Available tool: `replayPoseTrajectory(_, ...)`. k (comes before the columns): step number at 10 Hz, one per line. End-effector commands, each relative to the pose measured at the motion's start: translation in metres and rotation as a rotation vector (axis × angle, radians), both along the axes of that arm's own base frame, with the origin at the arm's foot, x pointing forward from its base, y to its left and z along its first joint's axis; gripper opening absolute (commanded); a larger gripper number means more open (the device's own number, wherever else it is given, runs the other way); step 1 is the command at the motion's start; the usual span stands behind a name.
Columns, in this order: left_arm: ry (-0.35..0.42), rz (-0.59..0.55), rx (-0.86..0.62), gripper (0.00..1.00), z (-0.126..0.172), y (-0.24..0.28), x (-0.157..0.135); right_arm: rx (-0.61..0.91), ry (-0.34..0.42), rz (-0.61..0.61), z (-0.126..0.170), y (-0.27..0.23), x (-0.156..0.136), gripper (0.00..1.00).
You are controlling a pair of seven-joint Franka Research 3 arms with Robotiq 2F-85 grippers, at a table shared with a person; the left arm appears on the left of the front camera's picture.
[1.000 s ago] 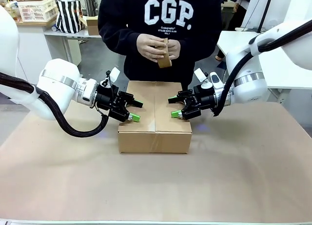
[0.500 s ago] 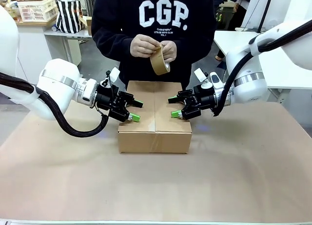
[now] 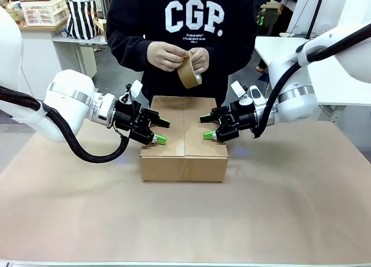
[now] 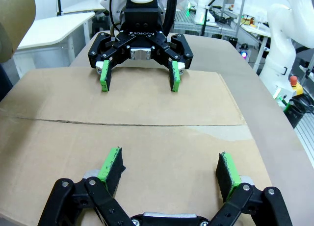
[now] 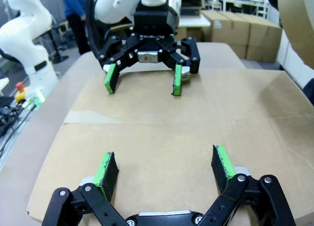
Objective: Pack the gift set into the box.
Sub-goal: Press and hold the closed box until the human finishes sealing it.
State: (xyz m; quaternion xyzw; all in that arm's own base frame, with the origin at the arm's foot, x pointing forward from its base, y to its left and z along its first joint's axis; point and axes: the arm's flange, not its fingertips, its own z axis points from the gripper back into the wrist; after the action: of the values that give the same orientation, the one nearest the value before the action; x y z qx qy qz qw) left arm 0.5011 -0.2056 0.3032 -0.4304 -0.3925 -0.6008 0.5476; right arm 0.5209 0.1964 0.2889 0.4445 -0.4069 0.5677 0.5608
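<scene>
The box (image 3: 184, 163) is a brown carton in the middle of the table, its top flaps shut along a centre seam. My left gripper (image 3: 162, 131) is open, its green pads low over the left flap. My right gripper (image 3: 206, 127) is open over the right flap, facing the left one. The left wrist view shows my left gripper (image 4: 169, 162) spread above the box top (image 4: 147, 103), with the right gripper (image 4: 138, 79) opposite. From the right wrist, my right gripper (image 5: 164, 167) is over the box (image 5: 167, 123), across from the left gripper (image 5: 143, 81). The gift set is hidden.
A person stands at the far side, both hands holding a roll of brown tape (image 3: 189, 72) above the box's far edge. The brown-covered table (image 3: 185, 220) has free room in front and to both sides. Shelves and a white basket (image 3: 43, 9) stand far behind.
The person has turned the tape roll and is picking at its edge with both hands. Neither arm has moved.
</scene>
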Motion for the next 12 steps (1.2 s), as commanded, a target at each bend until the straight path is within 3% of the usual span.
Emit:
replayPoseTrajectory(1, 0.005, 0.003, 0.007, 1.00, -0.0036, 0.0007, -0.0011, -0.005, 0.006, -0.013, -0.0028, -0.0014, -0.0020, 1.00)
replayPoseTrajectory(12, 0.005, 0.003, 0.007, 1.00, -0.0036, 0.0007, -0.0011, -0.005, 0.006, -0.013, -0.0028, -0.0014, -0.0020, 1.00)
